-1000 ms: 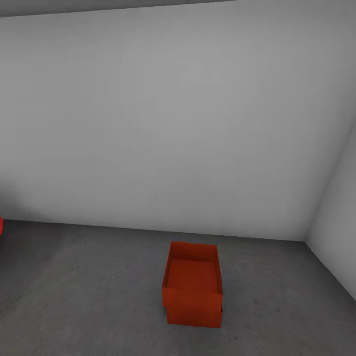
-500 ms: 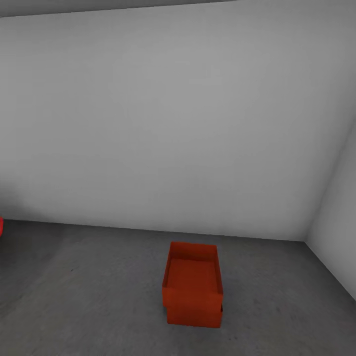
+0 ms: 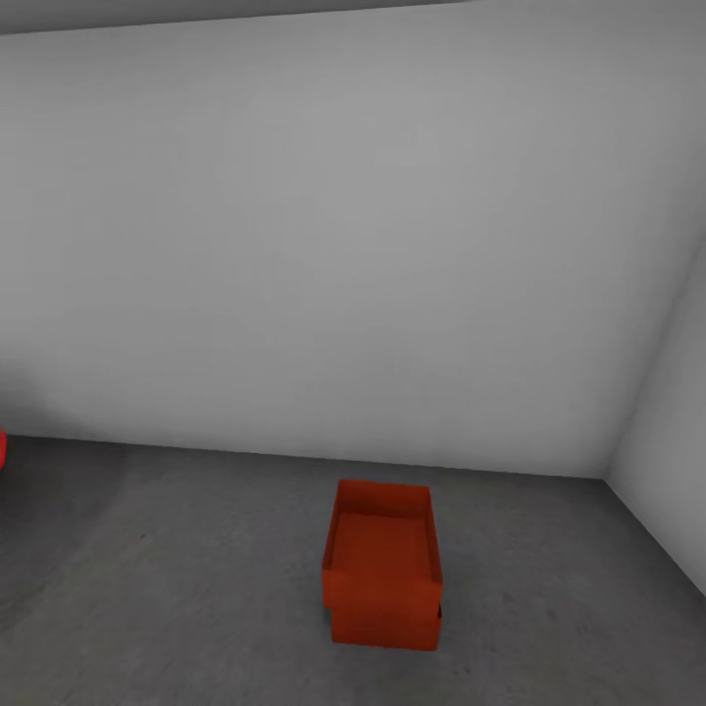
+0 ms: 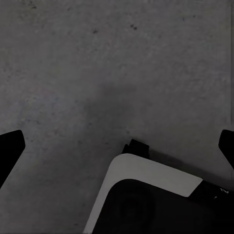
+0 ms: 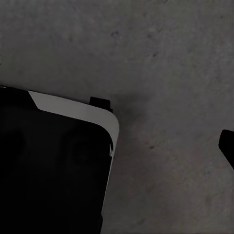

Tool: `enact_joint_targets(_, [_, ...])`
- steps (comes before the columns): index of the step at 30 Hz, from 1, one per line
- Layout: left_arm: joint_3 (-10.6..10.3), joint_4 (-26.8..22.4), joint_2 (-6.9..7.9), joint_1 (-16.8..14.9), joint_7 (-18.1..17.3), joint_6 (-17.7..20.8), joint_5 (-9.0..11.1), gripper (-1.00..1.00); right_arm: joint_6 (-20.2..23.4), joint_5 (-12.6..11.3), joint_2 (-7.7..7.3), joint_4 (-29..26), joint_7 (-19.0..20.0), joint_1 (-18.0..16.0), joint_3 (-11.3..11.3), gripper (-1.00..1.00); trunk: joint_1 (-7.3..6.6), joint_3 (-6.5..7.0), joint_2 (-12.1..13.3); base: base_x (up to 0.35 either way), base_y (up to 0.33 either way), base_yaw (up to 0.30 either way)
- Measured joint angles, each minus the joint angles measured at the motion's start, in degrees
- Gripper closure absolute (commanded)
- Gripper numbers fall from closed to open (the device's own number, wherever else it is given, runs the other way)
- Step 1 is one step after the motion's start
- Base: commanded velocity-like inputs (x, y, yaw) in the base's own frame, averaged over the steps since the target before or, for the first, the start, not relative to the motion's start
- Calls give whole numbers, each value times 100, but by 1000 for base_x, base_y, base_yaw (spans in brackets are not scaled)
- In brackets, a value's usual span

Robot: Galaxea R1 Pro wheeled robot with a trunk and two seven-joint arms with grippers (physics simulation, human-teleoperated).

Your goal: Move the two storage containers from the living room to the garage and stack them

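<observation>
Two storage containers [image 3: 382, 564] sit stacked on the floor [image 3: 176, 588]; left hand [image 4: 117, 146] wide, right's spread unreadable; the offset top could slip.

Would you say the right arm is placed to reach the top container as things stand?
Probably not yet. The top container sits on the bottom container on the floor ahead, with nothing around it, but the right gripper points down at bare concrete beside the base.
</observation>
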Motion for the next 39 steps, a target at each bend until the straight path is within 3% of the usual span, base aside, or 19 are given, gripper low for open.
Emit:
enact_joint_targets(6, [-8, 103, -61, 28, -94, 35, 27, -100, -23, -22, 34, 5, 3, 0, -5, -100, 0, 28, 0, 0, 0, 0])
enact_joint_targets(7, [-12, 113, -65, 95, -296, 47, 23, -100, -25, -24, 35, 6, 3, 0, -5, -100, 0, 36, 0, 0, 0, 0])
enact_joint_targets(8, [-32, 120, -68, 196, -1070, 54, -5, -100, -33, -33, 35, 6, 4, 0, -5, -100, 0, 45, 0, 0, 0, 0])
enact_joint_targets(11, [-35, 118, -58, 219, -1324, 59, -29, -100, -35, -35, 35, 6, 4, 0, -6, -100, 0, 72, 0, 0, 0, 0])
enact_joint_targets(39, [-44, 25, -10, 230, -1420, -4, -67, -100, 8, -45, 8, -2, -6, 0, -15, -100, 0, 123, 0, 0, 0, 0])
